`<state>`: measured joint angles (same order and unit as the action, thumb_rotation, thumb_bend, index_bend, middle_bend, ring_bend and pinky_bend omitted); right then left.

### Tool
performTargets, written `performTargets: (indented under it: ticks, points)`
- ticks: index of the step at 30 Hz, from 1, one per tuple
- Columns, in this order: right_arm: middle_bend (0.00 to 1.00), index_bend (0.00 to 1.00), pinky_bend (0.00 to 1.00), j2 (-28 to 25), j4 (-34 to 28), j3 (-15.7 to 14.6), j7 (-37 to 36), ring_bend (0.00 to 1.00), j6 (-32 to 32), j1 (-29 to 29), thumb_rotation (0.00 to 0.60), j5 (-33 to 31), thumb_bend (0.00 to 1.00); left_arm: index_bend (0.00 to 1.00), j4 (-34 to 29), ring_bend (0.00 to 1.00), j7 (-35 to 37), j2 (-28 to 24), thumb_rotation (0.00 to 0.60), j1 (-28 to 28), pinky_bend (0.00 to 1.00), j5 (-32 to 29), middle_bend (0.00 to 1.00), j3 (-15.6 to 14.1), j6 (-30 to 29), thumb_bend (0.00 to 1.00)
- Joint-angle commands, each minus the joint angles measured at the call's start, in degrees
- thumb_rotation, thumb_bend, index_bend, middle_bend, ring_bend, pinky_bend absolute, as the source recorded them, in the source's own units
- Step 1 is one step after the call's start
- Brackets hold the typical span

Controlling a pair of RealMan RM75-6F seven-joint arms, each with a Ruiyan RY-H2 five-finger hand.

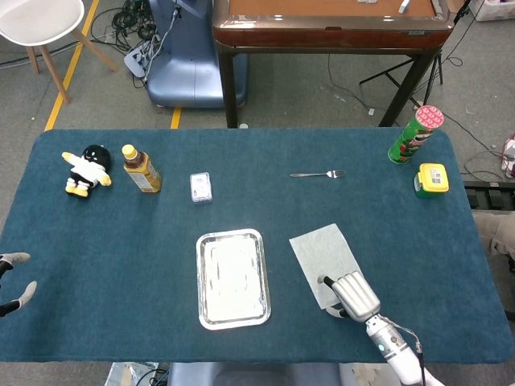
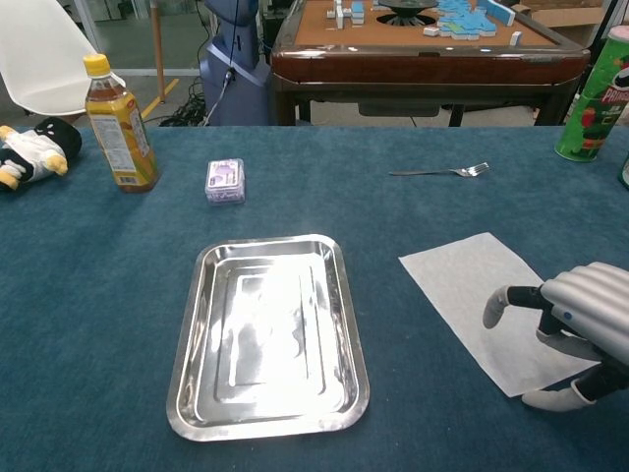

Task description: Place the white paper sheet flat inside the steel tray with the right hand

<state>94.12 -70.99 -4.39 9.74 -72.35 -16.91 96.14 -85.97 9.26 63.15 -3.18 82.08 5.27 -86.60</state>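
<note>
The white paper sheet (image 1: pixel 325 251) (image 2: pixel 470 285) lies on the blue cloth, just right of the steel tray (image 1: pixel 199 277) (image 2: pixel 187 339), which holds nothing. My right hand (image 1: pixel 351 296) (image 2: pixel 568 326) sits on the sheet's near right corner. Its fingers (image 2: pixel 494 306) curl over the top and the thumb lies at the near edge, not yet gripping the paper. That corner is hidden under the hand. My left hand (image 1: pixel 13 281) shows only at the far left edge of the head view, with its fingers apart and nothing in it.
At the back left stand a plush toy (image 1: pixel 87 170) (image 2: pixel 29 152), a tea bottle (image 1: pixel 141 169) (image 2: pixel 118 123) and a small packet (image 1: pixel 200 186) (image 2: pixel 225 181). A fork (image 1: pixel 317 174) (image 2: pixel 439 172) lies behind the sheet. A chips can (image 1: pixel 415 134) (image 2: pixel 595 93) and a yellow box (image 1: pixel 431 178) are at the back right.
</note>
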Motion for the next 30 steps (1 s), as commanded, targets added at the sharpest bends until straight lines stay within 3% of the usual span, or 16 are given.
performTargets:
  ticks: [1,11,23,30]
  points:
    - [1.0,0.37,1.0,0.09,0.1,-0.03,-0.16,1.0,-0.02,-0.04,0.6,-0.03,0.08,0.35,-0.01,0.38,0.08,-0.01,0.6,0.0,0.55,0.0,0.38,-0.02,0.04,0.28]
    - [1.0,0.41,1.0,0.26,0.35,-0.08,-0.68,1.0,-0.02,-0.07,0.6,-0.45,0.26,0.35,0.02,0.38,0.05,-0.02,0.6,0.02,0.55,-0.02,0.38,-0.01,0.06,0.28]
    - [1.0,0.46,1.0,0.26,0.21,-0.14,-1.5,1.0,-0.23,-0.17,0.6,-0.56,0.32,0.35,0.06,0.38,0.08,0.01,0.6,0.02,0.55,-0.04,0.38,0.02,0.08,0.28]
    - [1.0,0.48,1.0,0.34,0.06,-0.17,-1.45,1.0,-0.21,-0.24,0.6,-0.64,0.46,0.35,0.12,0.38,0.17,0.0,0.6,0.01,0.55,-0.07,0.38,0.02,0.15,0.28]
